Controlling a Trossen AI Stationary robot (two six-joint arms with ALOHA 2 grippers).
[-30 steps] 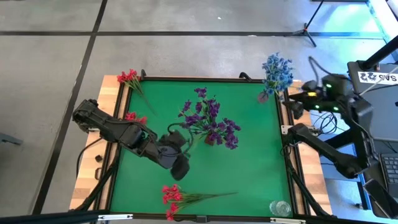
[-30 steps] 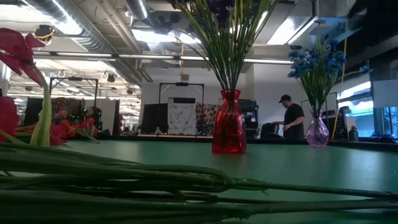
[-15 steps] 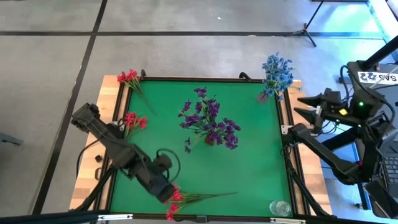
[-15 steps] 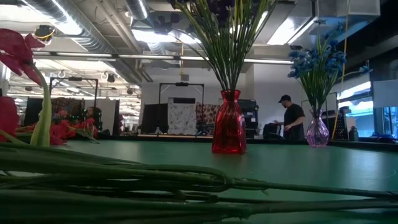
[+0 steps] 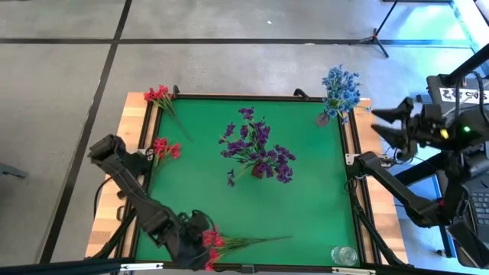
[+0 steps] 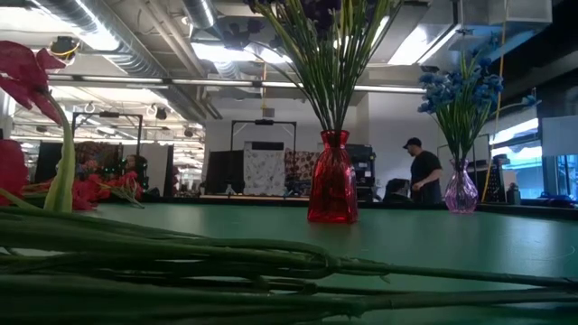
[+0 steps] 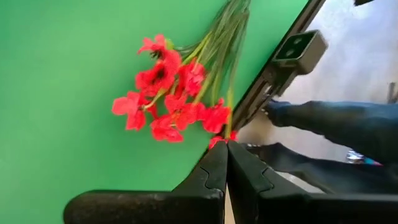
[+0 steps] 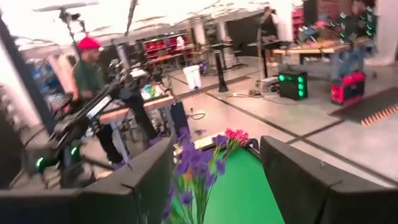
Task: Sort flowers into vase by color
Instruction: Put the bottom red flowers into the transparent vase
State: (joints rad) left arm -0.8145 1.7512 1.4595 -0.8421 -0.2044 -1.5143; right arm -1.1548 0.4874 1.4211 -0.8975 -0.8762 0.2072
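Observation:
A bunch of red flowers [image 5: 216, 242] lies at the table's near edge, blossoms [image 7: 168, 93] toward the left and stems [image 6: 181, 262] pointing right. My left gripper [image 5: 202, 246] is shut, slanting down, with its tips [image 7: 227, 146] over the bunch's blossom end. Two more red sprigs [image 5: 163, 147] [image 5: 158, 95] lie along the left edge. Purple flowers [image 5: 256, 149] stand in a red vase [image 6: 332, 190] at mid-table. Blue flowers [image 5: 340, 88] stand in a purple vase [image 6: 461, 191] at the far right corner. My right gripper [image 5: 376, 124] is open beyond the right edge and holds nothing [image 8: 216, 149]. My left gripper's shut tips line up with a red blossom [image 7: 216, 141] at the near-edge side of the bunch, coming from above at a slant. I cannot tell whether they touch it.
A clear glass vase [image 5: 344, 254] stands at the near right corner. A small camera [image 7: 298, 46] sits on the table's near rim, with a person's denim-clad leg [image 7: 336, 124] beyond it. People stand in the room behind [image 6: 424, 171] [image 8: 90, 68]. The green mat [image 5: 306, 206] is bare at the right.
My left gripper has swung from beside the red vase toward the table's near edge and down, ending over the red bunch's blossoms; it has stayed shut. My right gripper has risen a good way and tipped up to level beyond the right edge, still open.

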